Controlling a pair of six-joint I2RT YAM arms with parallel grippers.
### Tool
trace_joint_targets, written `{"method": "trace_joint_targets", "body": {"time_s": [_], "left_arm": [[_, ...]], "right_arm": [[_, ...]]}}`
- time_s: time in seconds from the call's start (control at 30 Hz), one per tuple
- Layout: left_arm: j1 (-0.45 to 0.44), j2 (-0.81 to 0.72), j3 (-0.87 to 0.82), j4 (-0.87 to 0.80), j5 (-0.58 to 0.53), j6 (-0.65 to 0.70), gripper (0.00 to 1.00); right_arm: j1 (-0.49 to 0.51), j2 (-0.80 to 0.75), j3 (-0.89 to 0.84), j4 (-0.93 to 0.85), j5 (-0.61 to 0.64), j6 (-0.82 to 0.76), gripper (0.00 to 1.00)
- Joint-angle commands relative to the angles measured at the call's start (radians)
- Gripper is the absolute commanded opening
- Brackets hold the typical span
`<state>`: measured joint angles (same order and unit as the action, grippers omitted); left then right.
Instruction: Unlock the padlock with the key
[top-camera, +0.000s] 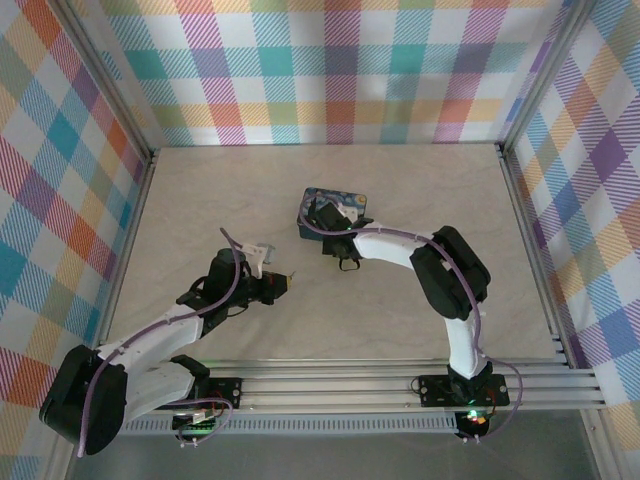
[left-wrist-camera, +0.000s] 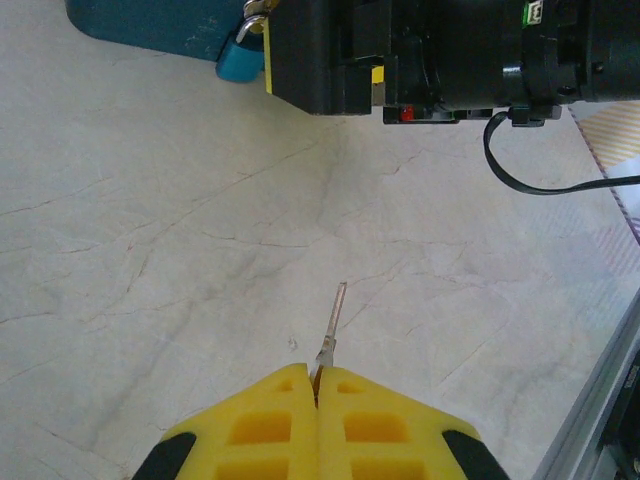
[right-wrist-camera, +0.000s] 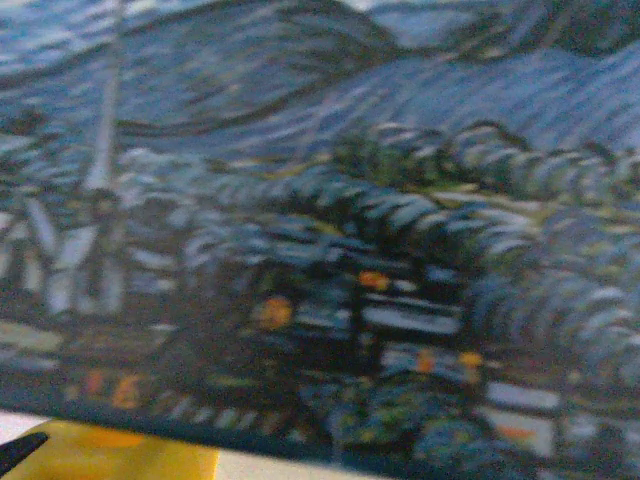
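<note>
Jutting fwd from L pincer (left-wrist-camera: 316, 378): key (left-wrist-camera: 334, 312)

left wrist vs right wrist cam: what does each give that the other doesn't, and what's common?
Left wrist: left fingers shut on the key, which points toward the right arm's black wrist; the blue padlock beside it; bare table. Right wrist: blurred close-up of the box's painted lid, with a yellow right finger at bottom left. Both: the box, as a teal edge from the left wrist, as lid print from the right.
</note>
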<state>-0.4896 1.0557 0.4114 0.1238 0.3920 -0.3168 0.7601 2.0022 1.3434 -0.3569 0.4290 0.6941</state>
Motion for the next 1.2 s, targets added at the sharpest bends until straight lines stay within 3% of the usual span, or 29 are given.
{"method": "trace_joint_targets", "body": {"time_s": [0.0,0.6,1.17], "left_arm": [[-0.007,-0.001,0.001,0.041,0.013,0.013,0.00],[-0.007,0.009,-0.017,0.050,0.014,0.021,0.00],[-0.007,-0.028,-0.016,0.017,0.030,0.024,0.00]], "right_arm": [[0.013,-0.035,0.016,0.016,-0.027,-0.024,0.54],[0.052,0.097,0.166,-0.055,0.040,0.011,0.54],[0.047,0.182,0.252,-0.068,0.097,0.023,0.46]]}}
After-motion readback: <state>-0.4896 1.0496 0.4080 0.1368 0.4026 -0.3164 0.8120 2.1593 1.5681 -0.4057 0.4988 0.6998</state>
